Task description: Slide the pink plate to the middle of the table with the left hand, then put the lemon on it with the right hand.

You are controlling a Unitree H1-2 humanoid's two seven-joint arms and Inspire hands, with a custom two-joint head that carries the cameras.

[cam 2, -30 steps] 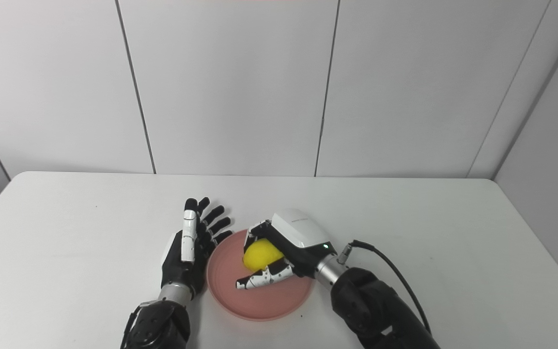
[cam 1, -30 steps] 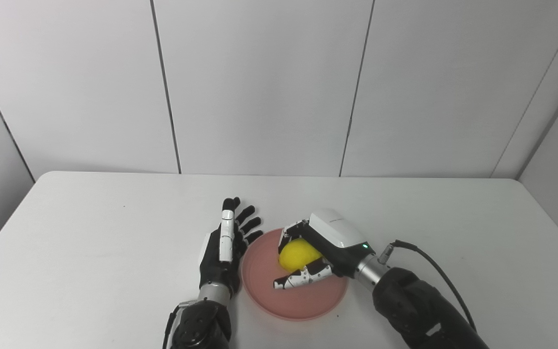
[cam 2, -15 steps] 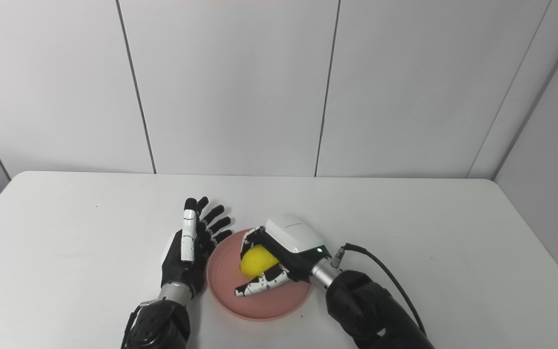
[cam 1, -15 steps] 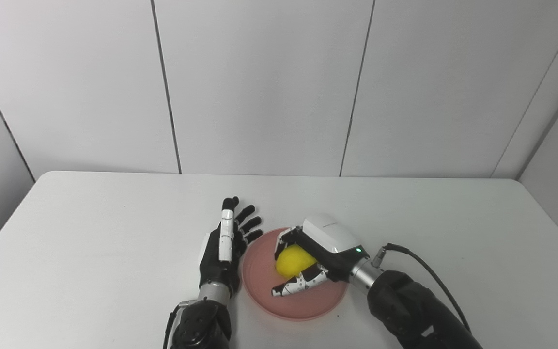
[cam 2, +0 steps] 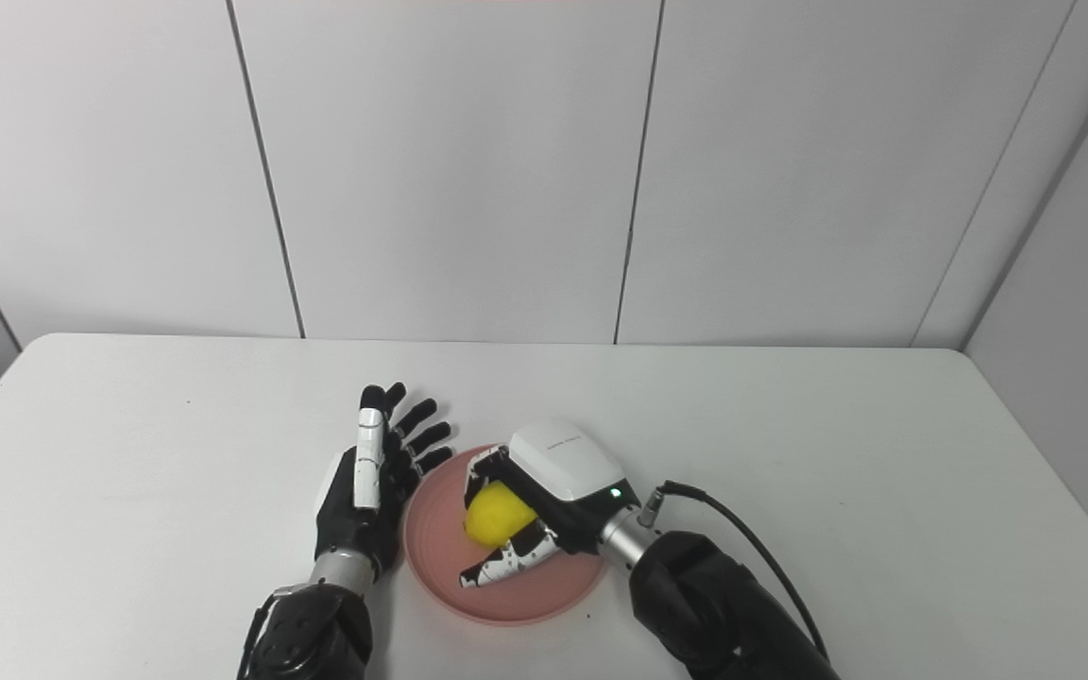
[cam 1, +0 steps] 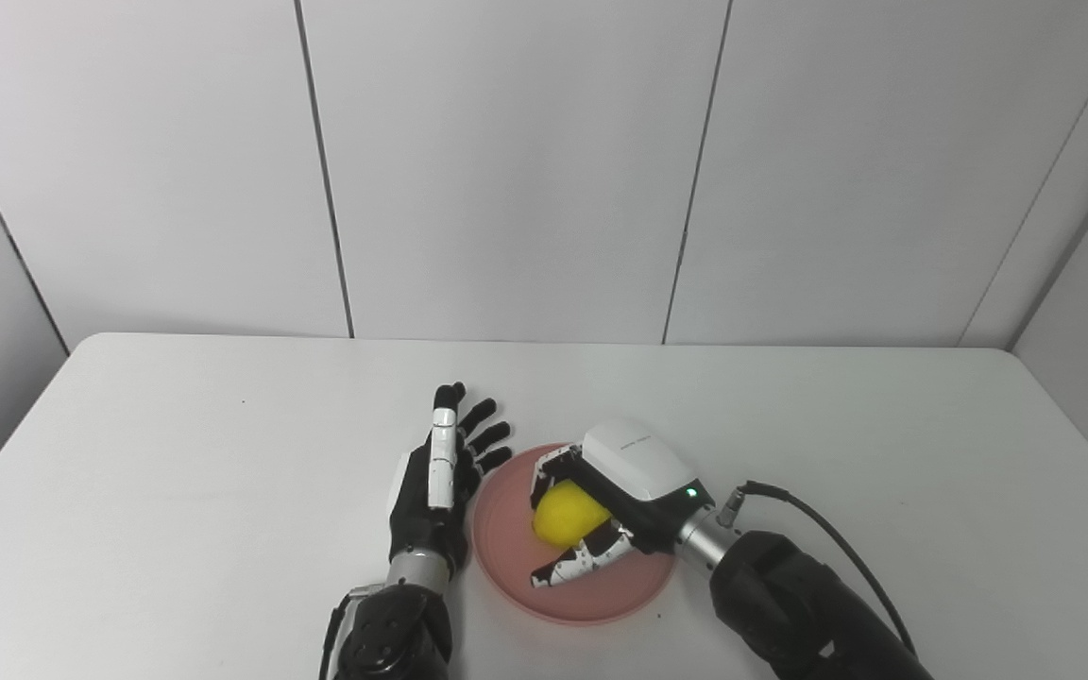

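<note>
The plate-sliding part looks finished and the work is now in its second step: setting the lemon (cam 1: 566, 513) down on the pink plate (cam 1: 516, 557). The plate lies on the white bench (cam 1: 176, 491) near the front edge, roughly midway across its width. The right hand (cam 1: 608, 503) is over the plate with its fingers curled over the top of the lemon and its thumb reaching under the near side, so it is gripping the fruit; the lemon sits low over the plate's middle, and whether it already touches the plate cannot be told from either eye view. The left hand (cam 1: 438, 482) rests just beside the plate's left rim, fingers straight and spread, holding nothing; its fingertips lie close to the rim, and contact cannot be confirmed. As a judgement, the next move calls for lowering the lemon the last bit until it bears on the plate, then spreading the fingers and thumb gently so the rounded fruit does not roll, and lifting the hand straight up clear of it. The left hand needs only to keep out of the way.
</note>
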